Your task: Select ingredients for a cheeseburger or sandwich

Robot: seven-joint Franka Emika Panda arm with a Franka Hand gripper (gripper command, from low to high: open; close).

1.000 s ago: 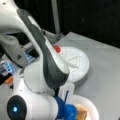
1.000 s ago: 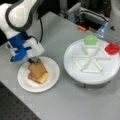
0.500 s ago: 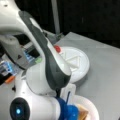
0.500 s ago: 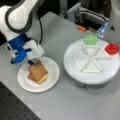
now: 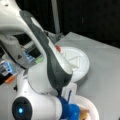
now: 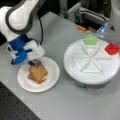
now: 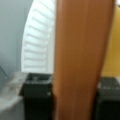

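Grey tabletop (image 6: 75, 100) — dark backdrop (image 5: 95, 20) behind, black perforated board (image 6: 15, 110) below.

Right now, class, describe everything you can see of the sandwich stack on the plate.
The sandwich is a small stack of flat toy pieces: a tan-brown bread square on top, tilted, with a yellow-orange edge and more bread peeping out beneath. It lies on the white plate, at a front view's left. The gripper is at its upper corner; in the wrist view the bread stands between the dark jaws.
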